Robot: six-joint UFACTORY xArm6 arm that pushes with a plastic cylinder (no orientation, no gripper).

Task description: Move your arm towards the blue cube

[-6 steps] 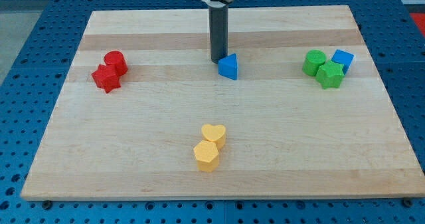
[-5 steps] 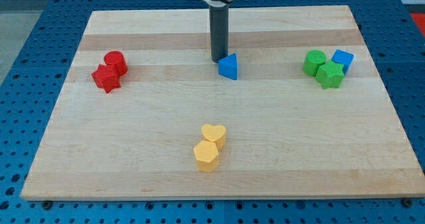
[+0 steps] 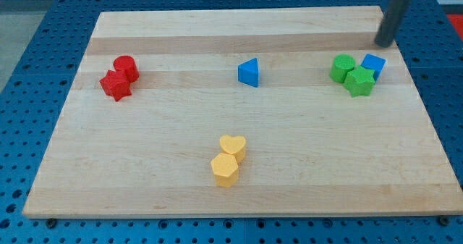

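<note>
The blue cube sits at the view's right, touching a green star block and next to a green cylinder. My tip is at the view's upper right, just above the blue cube and a small gap away from it, near the board's right edge. A blue triangular block stands alone at the board's upper middle.
A red cylinder and a red star block touch at the view's left. A yellow heart and a yellow hexagon touch at the lower middle. The wooden board lies on a blue perforated table.
My tip has moved from beside the blue triangular block at the upper middle far to the view's right, ending just above the blue cube. No block has moved.
</note>
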